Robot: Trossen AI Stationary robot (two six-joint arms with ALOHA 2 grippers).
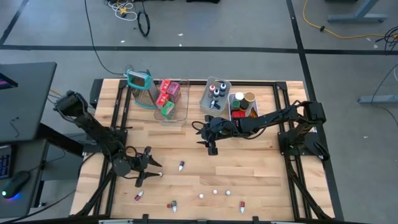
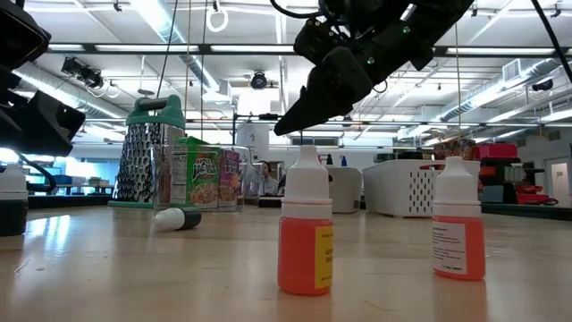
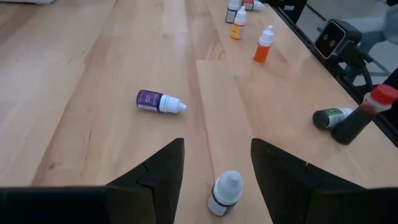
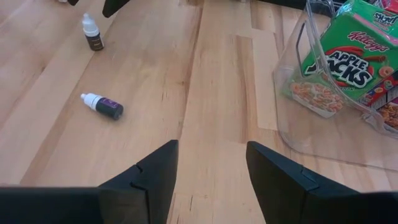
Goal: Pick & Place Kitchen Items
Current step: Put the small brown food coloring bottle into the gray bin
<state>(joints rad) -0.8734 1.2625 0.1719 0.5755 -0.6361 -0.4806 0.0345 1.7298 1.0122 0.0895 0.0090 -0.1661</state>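
Small dropper bottles lie and stand scattered on the wooden table. My left gripper (image 3: pixel 217 149) is low at the near left (image 1: pixel 155 169) and open. A dark-labelled, white-capped bottle (image 3: pixel 225 193) stands upright on its base between its fingers, with a gap on each side. A purple bottle (image 3: pixel 160 101) lies on its side just beyond it (image 1: pixel 181 165). My right gripper (image 4: pixel 211 149) hangs open above the table's middle (image 1: pixel 211 148) with nothing between its fingers. Both bottles show in its view: purple (image 4: pixel 102 106) and upright (image 4: pixel 93 32).
At the back stand a teal-framed grater (image 1: pixel 140 84), a clear bin of cereal boxes (image 1: pixel 171 96), a grey bin of bottles (image 1: pixel 216 93) and a white bin of jars (image 1: pixel 242 104). Several little bottles, two of them orange (image 2: pixel 306 234), dot the near edge beside a red-capped dark bottle (image 3: pixel 360 115).
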